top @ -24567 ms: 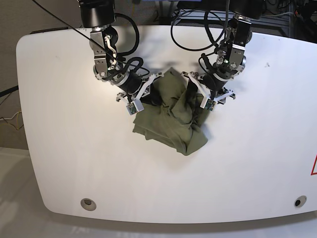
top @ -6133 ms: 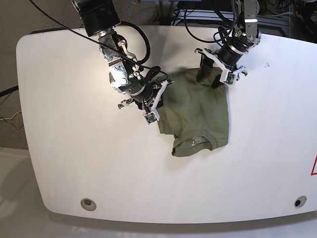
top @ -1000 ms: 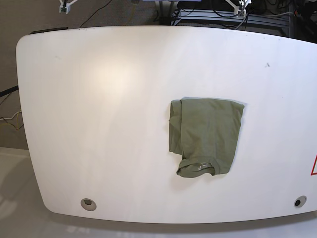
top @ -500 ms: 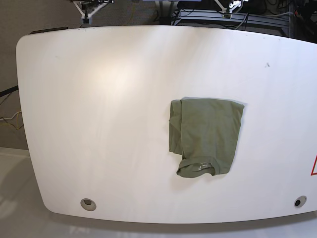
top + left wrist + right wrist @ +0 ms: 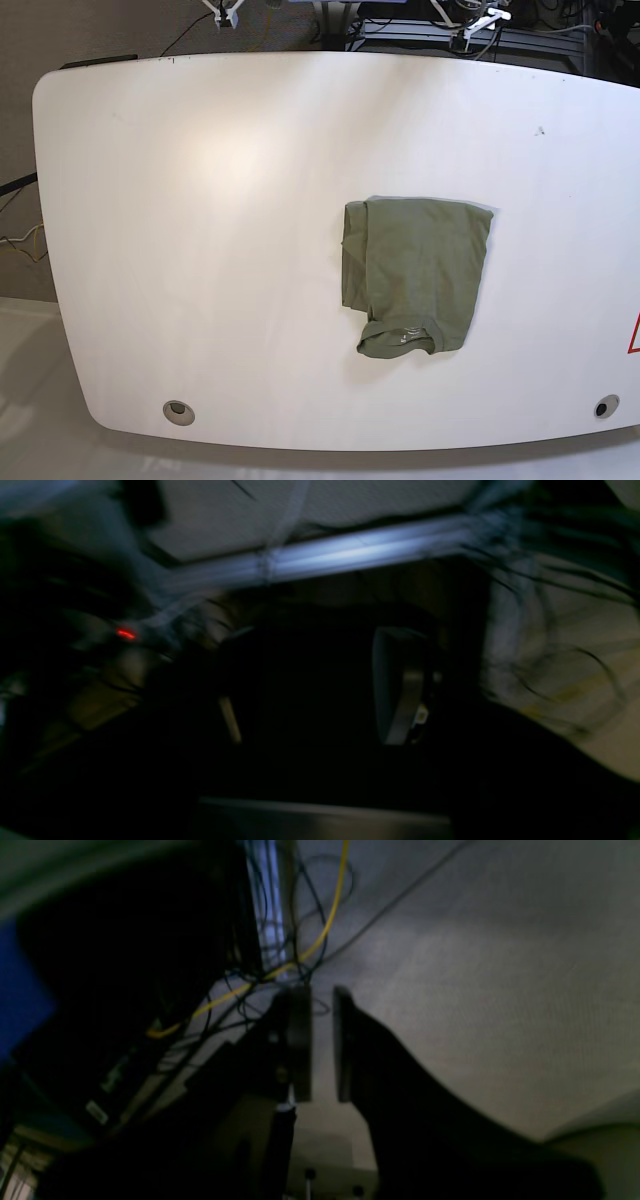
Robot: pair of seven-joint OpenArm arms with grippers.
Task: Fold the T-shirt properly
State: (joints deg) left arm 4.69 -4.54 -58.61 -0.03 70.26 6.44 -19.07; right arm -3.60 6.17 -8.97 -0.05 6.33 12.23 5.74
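Observation:
The olive-green T-shirt (image 5: 415,275) lies folded into a rough rectangle on the white table (image 5: 200,250), right of centre, with its collar end toward the front edge. Both arms are drawn back past the table's far edge. Only white tips of my right gripper (image 5: 225,12) and my left gripper (image 5: 480,22) show at the top of the base view. In the right wrist view my right gripper (image 5: 320,1040) has a narrow gap between its fingers (image 5: 297,1040), with nothing in it. The left wrist view is dark and blurred; my left gripper (image 5: 315,705) stands wide, both fingers (image 5: 400,690) visible, holding nothing.
Cables, a yellow wire (image 5: 320,935) and dark equipment hang behind the table's far edge. Two round holes (image 5: 179,409) sit near the front corners. A red mark (image 5: 634,335) lies at the right edge.
The right gripper's tip has slid rightward along the top edge of the base view, and the left gripper's tip has shifted slightly. The T-shirt has not moved.

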